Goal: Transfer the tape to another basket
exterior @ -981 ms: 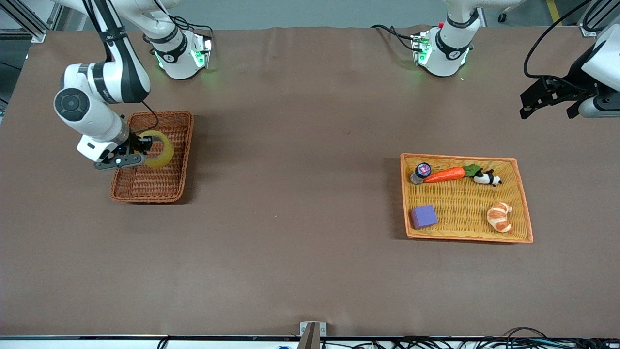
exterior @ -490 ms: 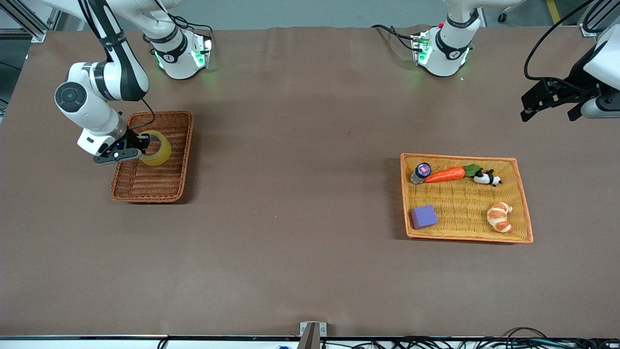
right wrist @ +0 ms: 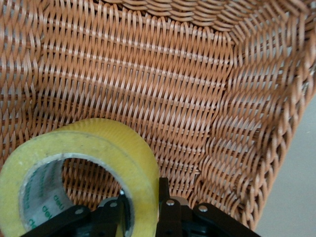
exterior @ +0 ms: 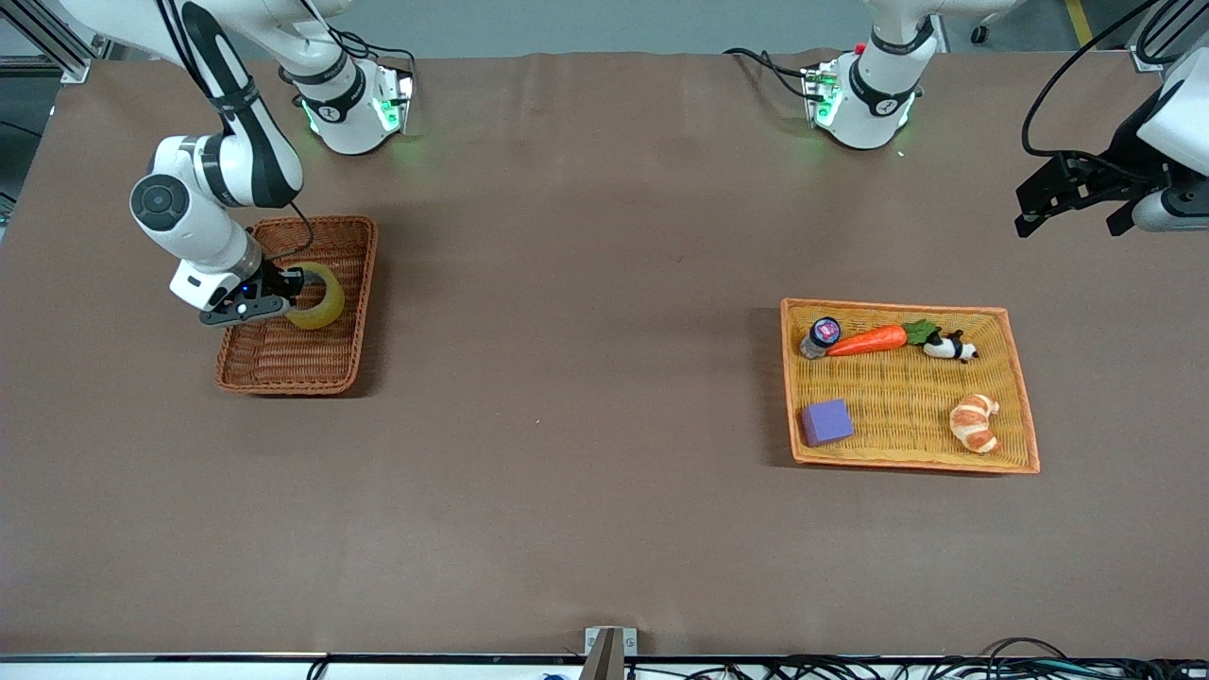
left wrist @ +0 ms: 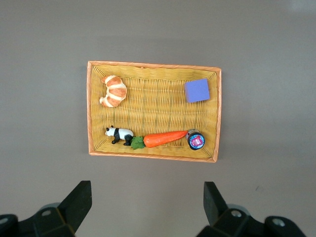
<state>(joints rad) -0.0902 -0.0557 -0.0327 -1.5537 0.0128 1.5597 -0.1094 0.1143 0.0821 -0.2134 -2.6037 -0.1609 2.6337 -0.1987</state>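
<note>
The tape (exterior: 321,298), a yellowish translucent roll, is clamped by my right gripper (exterior: 295,283) with one finger inside the ring and one outside. It hangs over the inside of the reddish-brown wicker basket (exterior: 283,364) at the right arm's end of the table. In the right wrist view the tape (right wrist: 89,143) sits between the jaws of the right gripper (right wrist: 140,190), above the basket's woven floor (right wrist: 148,74). My left gripper (exterior: 1067,212) waits open and empty, high over the table's edge at the left arm's end; it also shows in the left wrist view (left wrist: 148,190).
A wider yellow-orange woven tray (exterior: 897,387) lies toward the left arm's end. It holds a purple cube (exterior: 826,421), a croissant (exterior: 975,422), a carrot (exterior: 869,340), a small panda (exterior: 949,348) and a small jar (exterior: 820,335). The left wrist view looks down on this tray (left wrist: 153,103).
My right arm has shifted the held tape a little toward the left arm's end, still over the reddish-brown basket. The left arm has barely moved.
</note>
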